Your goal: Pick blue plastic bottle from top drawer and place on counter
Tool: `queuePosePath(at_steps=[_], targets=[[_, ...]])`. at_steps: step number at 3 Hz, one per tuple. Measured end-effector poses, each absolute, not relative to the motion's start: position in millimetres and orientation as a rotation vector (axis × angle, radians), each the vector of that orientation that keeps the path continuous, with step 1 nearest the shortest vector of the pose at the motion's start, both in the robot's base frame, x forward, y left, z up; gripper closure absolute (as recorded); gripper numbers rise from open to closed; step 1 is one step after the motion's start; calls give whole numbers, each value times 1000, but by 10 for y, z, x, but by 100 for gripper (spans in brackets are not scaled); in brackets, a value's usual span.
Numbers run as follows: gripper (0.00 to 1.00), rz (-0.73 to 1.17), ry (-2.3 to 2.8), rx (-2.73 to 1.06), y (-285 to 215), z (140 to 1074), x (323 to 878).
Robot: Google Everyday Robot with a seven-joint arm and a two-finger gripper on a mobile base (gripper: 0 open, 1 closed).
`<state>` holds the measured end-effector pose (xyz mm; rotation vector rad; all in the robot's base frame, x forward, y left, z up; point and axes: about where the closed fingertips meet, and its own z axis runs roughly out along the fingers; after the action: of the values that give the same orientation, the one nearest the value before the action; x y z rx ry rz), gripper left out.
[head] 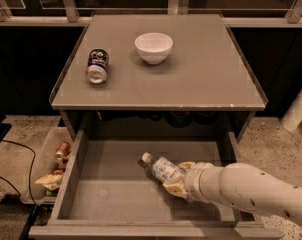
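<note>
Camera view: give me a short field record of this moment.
gripper: inside the top drawer, at the blue plastic bottle's base end
blue plastic bottle: on its side in the drawer, cap toward back-left
top drawer: pulled open
counter: carries a white bowl and a can on its side
task: bottle not yet on counter

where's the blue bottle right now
In the camera view, the blue plastic bottle lies in the top drawer, right of centre, with the gripper at its base.
</note>
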<state>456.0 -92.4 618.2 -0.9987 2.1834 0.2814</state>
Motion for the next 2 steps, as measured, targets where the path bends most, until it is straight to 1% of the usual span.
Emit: queuePosePath(at_steps=[1,2], targets=[[100,291,2156,-1013,-970,6440,4614],[100,328,2128,-1033,-1031,6701,4672]])
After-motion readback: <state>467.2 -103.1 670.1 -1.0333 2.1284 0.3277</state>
